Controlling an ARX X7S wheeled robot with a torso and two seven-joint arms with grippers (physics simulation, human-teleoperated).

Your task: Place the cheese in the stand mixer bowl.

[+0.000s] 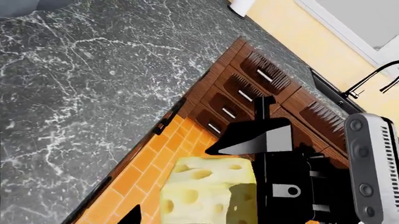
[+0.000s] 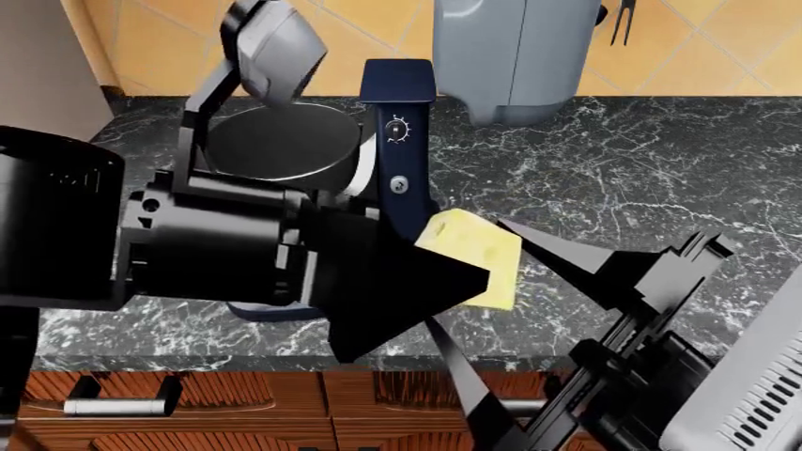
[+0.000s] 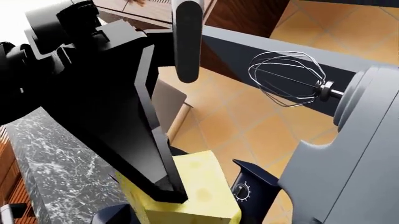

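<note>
The cheese (image 2: 483,249), a pale-yellow holed wedge, hangs in the air over the counter's front, just right of the navy mixer column (image 2: 398,141). My right gripper (image 2: 467,274) reaches up from the lower right with one finger on each side and is shut on it. In the left wrist view one right finger (image 1: 262,140) lies along the cheese (image 1: 206,191). My left gripper (image 2: 452,258) comes from the left, open around the cheese; its fingertip (image 1: 134,215) stands apart from it. Its other finger (image 3: 143,130) lies across the cheese (image 3: 199,200). The dark grey bowl (image 2: 282,141) sits on the mixer, left of the cheese.
The mixer head (image 2: 276,42) is tilted up, with its whisk (image 3: 287,79) clear of the bowl. This light grey head (image 2: 514,56) stands at the back. The black marble counter (image 2: 652,169) stretches right. Wooden drawers (image 2: 188,395) lie under its front edge.
</note>
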